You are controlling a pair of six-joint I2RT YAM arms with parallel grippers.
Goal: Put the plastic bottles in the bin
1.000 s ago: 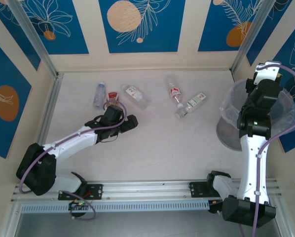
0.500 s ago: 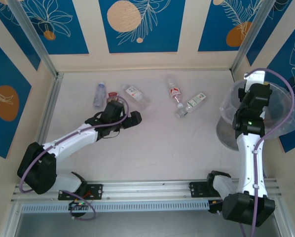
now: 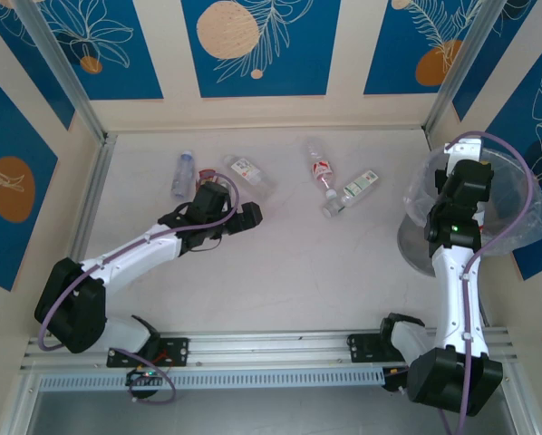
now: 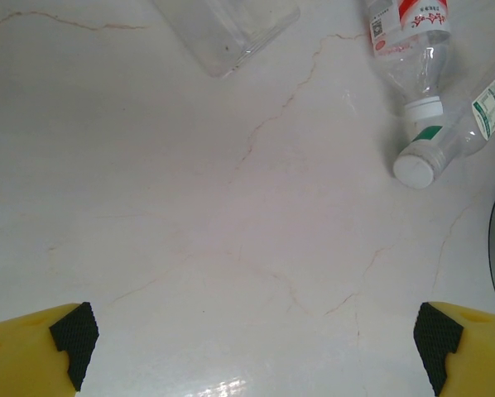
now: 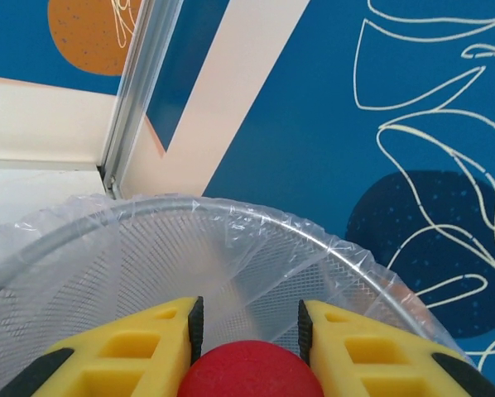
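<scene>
Plastic bottles lie on their sides on the counter, all of them outside the bin. The bin stands at the counter's right edge, with a clear crinkled bag lining it and folded over its rim.

Nearest the bin is a clear bottle with a green-and-white label and a white cap. Just beside its cap end, a little farther from the bin, lies a bottle with a red label. Farther again is a clear bottle with a white label, and farthest from the bin is a bluish bottle.

The left arm's fingers hover low over bare counter just in front of the white-labelled bottle. They are spread wide apart with nothing between them.

The right arm's fingers are above the bin's opening, closed tight on a red cap. Whatever is below that cap is hidden.
</scene>
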